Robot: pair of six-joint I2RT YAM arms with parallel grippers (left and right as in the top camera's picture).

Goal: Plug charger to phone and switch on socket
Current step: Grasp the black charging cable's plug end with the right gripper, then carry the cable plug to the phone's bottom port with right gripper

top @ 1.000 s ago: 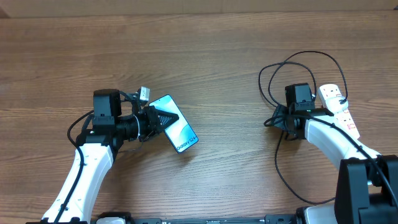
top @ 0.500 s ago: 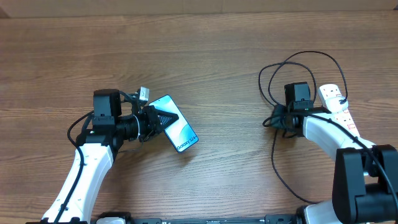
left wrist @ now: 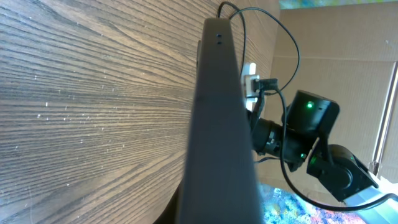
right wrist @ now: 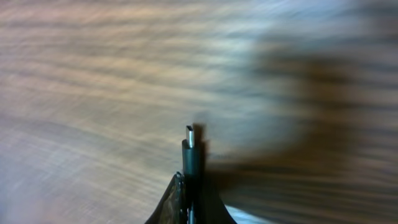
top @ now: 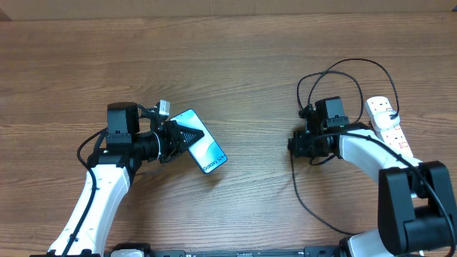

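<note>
Since a second ago the charger (right wrist: 191,158) is riding leftward over the table (top: 235,64) with the right arm. Its small metal tip is poking out just past the right gripper (top: 293,144), which is clenching the connector between closed fingers. Its cable (top: 305,203) is trailing back in loops toward the socket (top: 388,120), lying near the table's right edge beside that arm. Well apart to the left, the phone (top: 202,148) is showing its screen upward, with the left gripper (top: 180,137) closed on its upper end. "Galaxy S24" is reading near the phone's lower end.
</note>
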